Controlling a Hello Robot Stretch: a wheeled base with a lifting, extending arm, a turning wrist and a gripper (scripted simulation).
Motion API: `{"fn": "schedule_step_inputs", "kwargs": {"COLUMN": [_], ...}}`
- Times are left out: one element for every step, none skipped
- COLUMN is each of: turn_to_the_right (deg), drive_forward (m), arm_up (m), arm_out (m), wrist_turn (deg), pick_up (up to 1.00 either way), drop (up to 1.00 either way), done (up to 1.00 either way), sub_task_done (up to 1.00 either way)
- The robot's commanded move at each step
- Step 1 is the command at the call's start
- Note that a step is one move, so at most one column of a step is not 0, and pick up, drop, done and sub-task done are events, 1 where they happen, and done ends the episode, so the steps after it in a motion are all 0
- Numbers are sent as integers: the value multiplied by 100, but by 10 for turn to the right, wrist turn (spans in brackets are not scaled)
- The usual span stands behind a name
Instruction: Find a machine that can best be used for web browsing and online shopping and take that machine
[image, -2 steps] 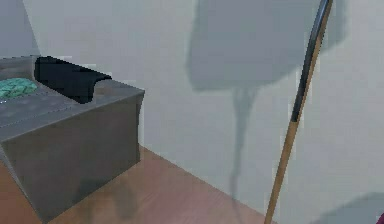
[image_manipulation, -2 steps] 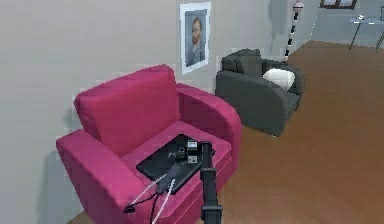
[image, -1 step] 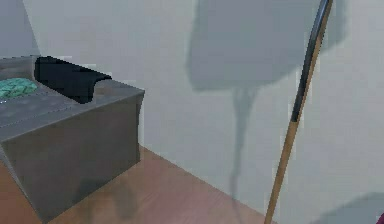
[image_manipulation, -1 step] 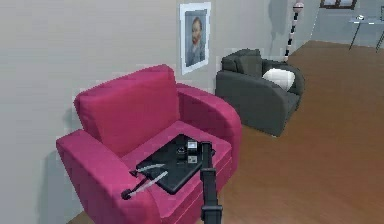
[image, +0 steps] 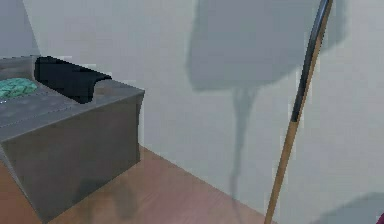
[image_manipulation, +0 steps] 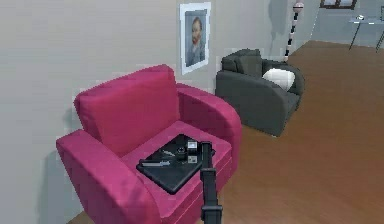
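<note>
Step in hand: the search looks finished and the grasp is under way; the arm (image_manipulation: 208, 188) reaches out over the red armchair (image_manipulation: 120, 110), with the gripper (image_manipulation: 162, 158) at the task's machine
Task's thing: a dark flat slab, which I take for the laptop (image_manipulation: 172, 180), lies flat on the red armchair's seat cushion, towards its front edge
Gripper: its far end shows against the laptop on the seat, so I cannot tell whether it holds anything, nor whether it touches the laptop or hangs just over it
Next move: judged from here, get a sure hold on an edge of the laptop, then lift straight up until it hangs clear of the cushion before drawing the arm back
Risk: a thin flat thing on a soft seat may tilt or slide out as it is lifted
Around: a grey armchair (image_manipulation: 250, 95) with a white cushion (image_manipulation: 279, 78) stands farther along the wall, a portrait (image_manipulation: 195, 37) hanging between the two chairs; in the forward view a grey surface (image: 70, 135) carries a dark object (image: 70, 77), and a thin pole (image: 300, 110) stands before the wall
</note>
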Motion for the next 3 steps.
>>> {"fn": "schedule_step_inputs", "kwargs": {"turn_to_the_right": [0, 0, 0], "drive_forward": [0, 0, 0], "arm_up": [0, -30, 0], "arm_out": [0, 0, 0], "wrist_turn": [240, 0, 0], "pick_up": [0, 0, 100], "drop": [0, 0, 0], "done": [0, 0, 0], "sub_task_done": [0, 0, 0]}}
